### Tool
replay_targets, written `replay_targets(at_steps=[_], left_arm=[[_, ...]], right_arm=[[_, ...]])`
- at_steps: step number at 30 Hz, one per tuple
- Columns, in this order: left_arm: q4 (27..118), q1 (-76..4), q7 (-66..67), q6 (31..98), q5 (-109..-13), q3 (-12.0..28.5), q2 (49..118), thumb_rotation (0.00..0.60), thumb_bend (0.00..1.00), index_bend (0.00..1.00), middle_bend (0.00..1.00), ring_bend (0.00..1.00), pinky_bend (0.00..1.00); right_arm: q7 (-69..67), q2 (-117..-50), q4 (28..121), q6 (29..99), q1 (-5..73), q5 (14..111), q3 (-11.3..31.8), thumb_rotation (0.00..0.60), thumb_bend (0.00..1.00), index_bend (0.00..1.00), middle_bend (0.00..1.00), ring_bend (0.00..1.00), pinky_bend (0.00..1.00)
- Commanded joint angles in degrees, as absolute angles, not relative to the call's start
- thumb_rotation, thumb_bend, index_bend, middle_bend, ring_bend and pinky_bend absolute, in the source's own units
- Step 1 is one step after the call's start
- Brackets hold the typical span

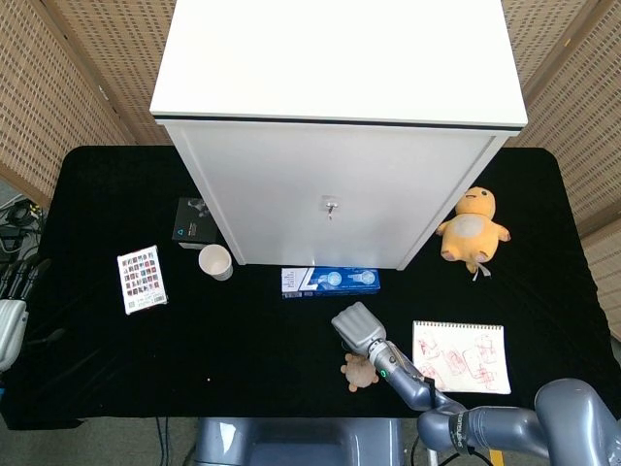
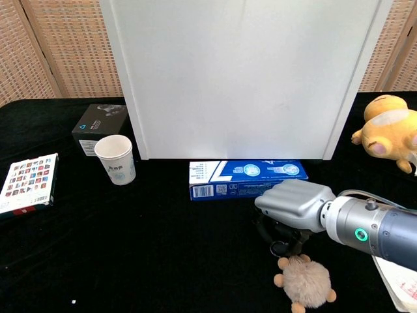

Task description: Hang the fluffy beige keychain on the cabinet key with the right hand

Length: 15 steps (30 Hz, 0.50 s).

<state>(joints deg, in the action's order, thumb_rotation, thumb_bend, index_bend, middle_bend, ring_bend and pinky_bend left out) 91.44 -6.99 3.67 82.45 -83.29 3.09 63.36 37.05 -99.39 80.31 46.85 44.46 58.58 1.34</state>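
The right hand [image 2: 294,207] hovers over the keychain's ring, fingers curled down around it; whether they grip it, I cannot tell. The fluffy beige keychain [image 2: 305,282] lies on the table in front of the cabinet [image 1: 330,126], whose key [image 1: 331,206] sits in the door.

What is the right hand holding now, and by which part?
The right hand has its fingers down at the metal ring of the fluffy beige keychain, which lies on the table; whether it grips cannot be told.

My right hand [image 2: 296,207] has a smooth silver-grey back and black fingers [image 2: 264,227]. Its wrist [image 2: 365,231] is a grey metal cylinder with a glowing green ring light. My right forearm [image 1: 505,427] is rounded blue-grey. My left hand [image 1: 8,325] is pale grey.
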Motion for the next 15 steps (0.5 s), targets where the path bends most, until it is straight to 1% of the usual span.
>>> replay_targets(at_steps=[1,8,15], left_arm=[[91.4,-7.0,3.7,82.5,-83.3,3.1,63.4,0.600,0.00,0.00,0.00,0.00,0.00],[91.5,-7.0,3.8,82.4,-83.4,3.0,63.4,0.600,0.00,0.00,0.00,0.00,0.00],[91.5,-7.0,3.4,82.5,-83.3,3.1,63.2,0.600,0.00,0.00,0.00,0.00,0.00]], right_arm=[[37.3,-99.4,80.0,46.9,44.6,58.7,1.1,0.600,0.54,0.54,0.90,0.88,1.00],[36.8,-99.8,79.0,46.9,44.7,59.2,0.8,0.600,0.55,0.56,0.90,0.88,1.00],[35.3,-100.2,78.2,47.2,44.8,60.7,1.0,0.600,0.57,0.64,0.91,0.88,1.00]])
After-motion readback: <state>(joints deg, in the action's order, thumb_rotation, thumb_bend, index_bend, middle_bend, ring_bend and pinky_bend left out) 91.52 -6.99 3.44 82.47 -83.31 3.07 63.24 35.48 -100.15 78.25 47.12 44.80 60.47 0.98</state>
